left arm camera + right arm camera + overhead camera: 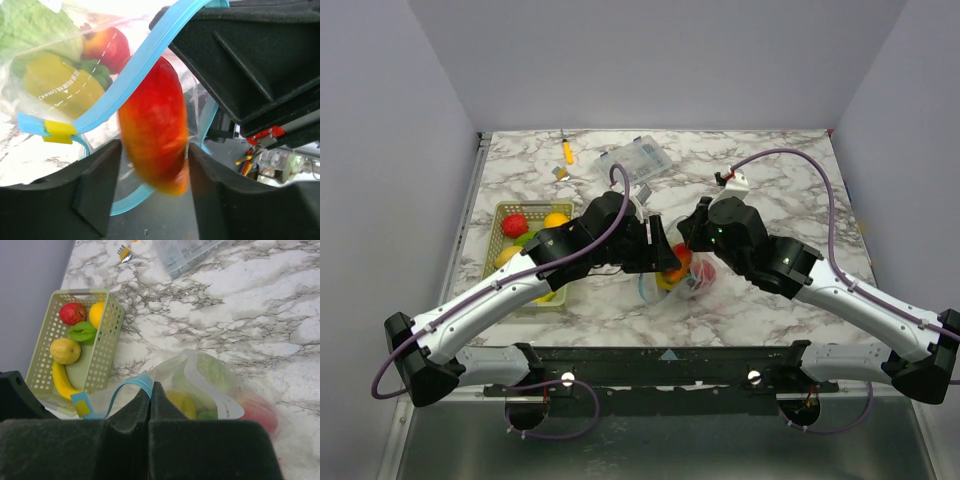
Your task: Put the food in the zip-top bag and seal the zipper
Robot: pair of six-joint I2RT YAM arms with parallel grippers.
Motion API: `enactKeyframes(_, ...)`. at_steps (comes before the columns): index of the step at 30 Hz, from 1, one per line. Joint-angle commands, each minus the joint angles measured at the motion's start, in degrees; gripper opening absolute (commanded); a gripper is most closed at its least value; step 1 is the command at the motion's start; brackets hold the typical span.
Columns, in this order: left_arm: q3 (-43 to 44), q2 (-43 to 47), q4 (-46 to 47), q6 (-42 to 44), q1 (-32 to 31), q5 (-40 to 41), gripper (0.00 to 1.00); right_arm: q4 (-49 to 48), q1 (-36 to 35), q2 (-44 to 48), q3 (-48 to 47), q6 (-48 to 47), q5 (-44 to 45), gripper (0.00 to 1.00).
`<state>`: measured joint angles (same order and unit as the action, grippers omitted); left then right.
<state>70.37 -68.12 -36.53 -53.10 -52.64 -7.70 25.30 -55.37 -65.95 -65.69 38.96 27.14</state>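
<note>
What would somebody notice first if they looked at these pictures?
Probably the red-orange toy fruit, pinched in the left gripper right at the mouth of the zip-top bag in the middle of the table. The right gripper pinches the bag's blue zipper, and a green basket with a banana sits to the left.

marble table (780,200) — basket (107,335) | clear box (635,160) | orange tool (568,152) | zip-top bag (215,372)

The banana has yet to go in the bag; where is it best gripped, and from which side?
I would take the banana across its middle, coming straight down from above: the basket's walls shut off the sides, and the lemon crowds one end. Close across its narrow width.
</note>
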Motion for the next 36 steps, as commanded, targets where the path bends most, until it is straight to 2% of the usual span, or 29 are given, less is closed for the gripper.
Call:
enactKeyframes(1, -0.50, 1.41, 1.60, 1.04, 2.40, -5.21, 0.72, -2.62, 0.35, 0.39, -0.67, 0.05, -0.71, 0.01)
enactKeyframes(10, -2.75, 6.98, -1.22, 6.32, 8.68, -10.62, 0.70, -2.90, 0.33, -0.02, -0.56, -0.21, -0.58, 0.01)
enactKeyframes(16, -5.42, 11.61, -1.61, 12.86, 14.96, -15.24, 0.70, -3.06, 0.34, -0.30, -0.06, -0.28, -0.53, 0.01)
enactKeyframes(20, -6.30, 15.54, -3.51, 17.32, 20.33, -12.61, 0.72, -3.06, 0.34, -0.18, 0.22, -0.28, -0.38, 0.01)
enactKeyframes(25, -7.61, 17.42, -4.88, 22.85, 26.67, -1.98, 0.77, -3.23, 0.30, -0.18, 0.63, -0.12, -0.52, 0.01)
enactKeyframes(30, -13.14, 17.89, 1.49, 20.91, 36.65, 1.70, 0.82, -3.27, 0.31, -0.14, 0.75, -0.01, -0.70, 0.01)
enactKeyframes(36, -17.64, 12.60, 7.93, 8.59, 48.59, 0.94, 0.83, -2.72, 0.32, 0.41, 0.84, 0.11, -0.16, 0.01)
